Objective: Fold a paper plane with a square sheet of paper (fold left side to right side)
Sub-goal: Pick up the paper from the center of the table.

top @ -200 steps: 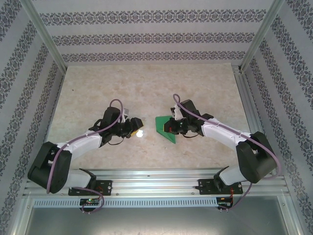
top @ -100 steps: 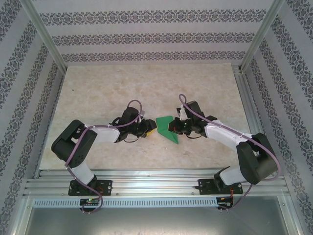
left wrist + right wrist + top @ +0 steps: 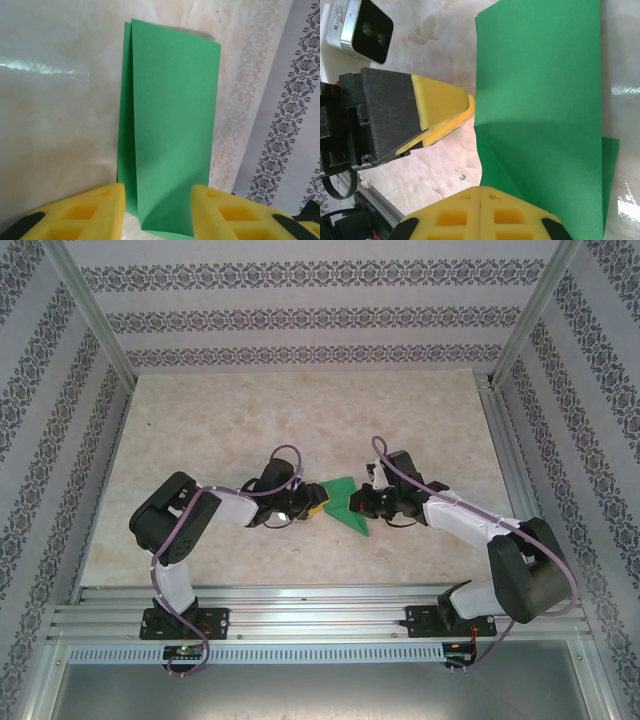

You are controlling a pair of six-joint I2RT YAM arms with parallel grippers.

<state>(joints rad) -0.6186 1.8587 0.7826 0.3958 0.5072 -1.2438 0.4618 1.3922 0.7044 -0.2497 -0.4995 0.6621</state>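
The square sheet of paper (image 3: 343,495) is bright green, folded into a long double layer, and lies at the middle of the table. In the left wrist view the paper (image 3: 170,125) stretches away from my left gripper (image 3: 157,215). Its yellow pads (image 3: 80,215) stand apart on either side of the paper's near end, so the gripper is open. From above, the left gripper (image 3: 314,506) meets the paper's left edge. My right gripper (image 3: 360,502) is over the paper's right part. Its pads (image 3: 480,215) are shut together, with the paper (image 3: 540,100) running under their tips.
The left gripper's yellow finger (image 3: 442,107) and its wrist camera (image 3: 360,25) sit close to the paper's edge in the right wrist view. Aluminium rails (image 3: 320,605) line the near edge. Patterned walls (image 3: 300,310) and frame posts (image 3: 95,310) enclose the pale marbled table (image 3: 200,420).
The left arm has swung right, bringing its gripper from a gap away up to the paper's left edge, with its jaws narrower. The right gripper and paper shifted slightly right.
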